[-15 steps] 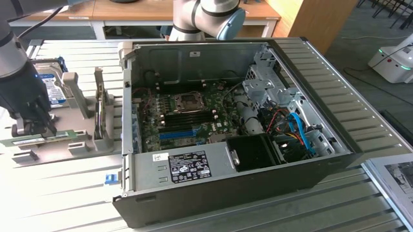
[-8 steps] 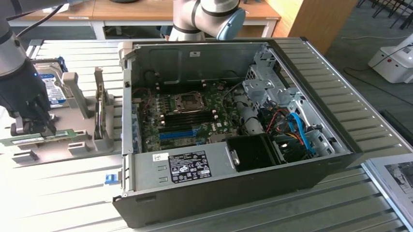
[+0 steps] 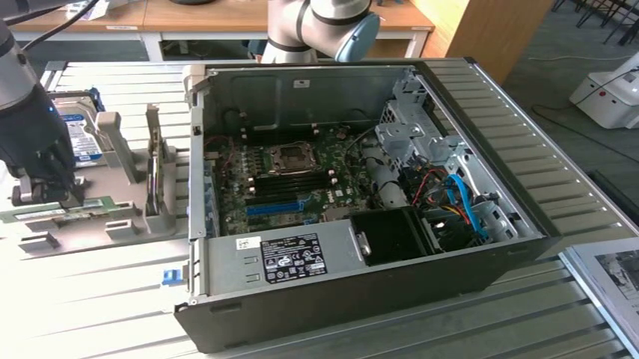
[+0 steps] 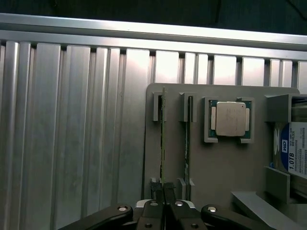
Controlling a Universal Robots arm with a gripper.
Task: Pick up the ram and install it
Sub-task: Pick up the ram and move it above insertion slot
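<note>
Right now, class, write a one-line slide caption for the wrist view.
Tool closed on the ram, held edgewise above its grey holder near a processor.

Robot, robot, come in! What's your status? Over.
Claw shut on the ram. Ram on edge above grey holder, already lifted. Second stick close beside it. Over.

Your arm (image 3: pixel 28 112) stands steep at the exterior view's left, with its wrist pointing straight down. Its base joints (image 3: pixel 314 26) rise at the far middle of that view. The gripper (image 3: pixel 40 196) sits low, fingers vertical. In the wrist view, the fingers (image 4: pixel 157 196) are drawn almost together, pinching the thin edge of the ram (image 4: pixel 163 139) between them.
</note>
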